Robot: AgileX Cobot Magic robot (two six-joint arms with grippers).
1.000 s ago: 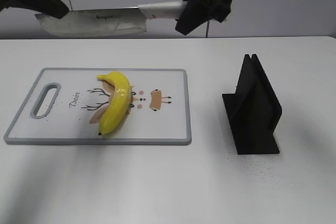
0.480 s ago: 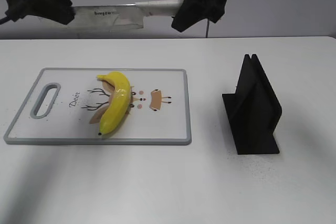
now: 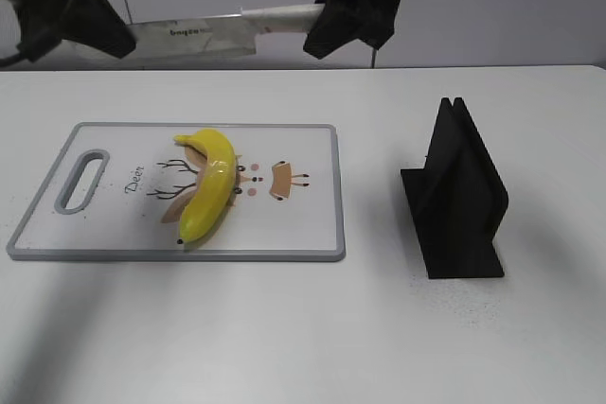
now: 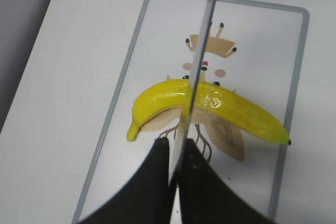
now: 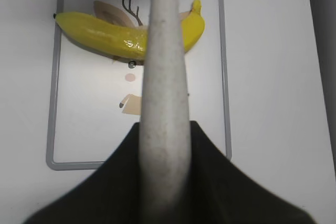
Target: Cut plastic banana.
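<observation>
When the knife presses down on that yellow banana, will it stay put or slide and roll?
The plastic banana looks glossy and hard, so it may skid on the smooth cutting board. Its curved, rounded body touches the board along little of its length, so it could rock or pivot under the knife.

There is one plastic banana [image 3: 210, 186], yellow and whole — a single piece. It lies on one cutting board [image 3: 312, 234], the only board on the one white table [image 3: 312, 328]. One knife [image 3: 213, 30] is present, with one blade and one pale handle. One black stand [image 3: 459, 201] sits on the table. Two grippers show — the left gripper [image 3: 80, 21] and the right gripper [image 3: 352, 7].
</observation>
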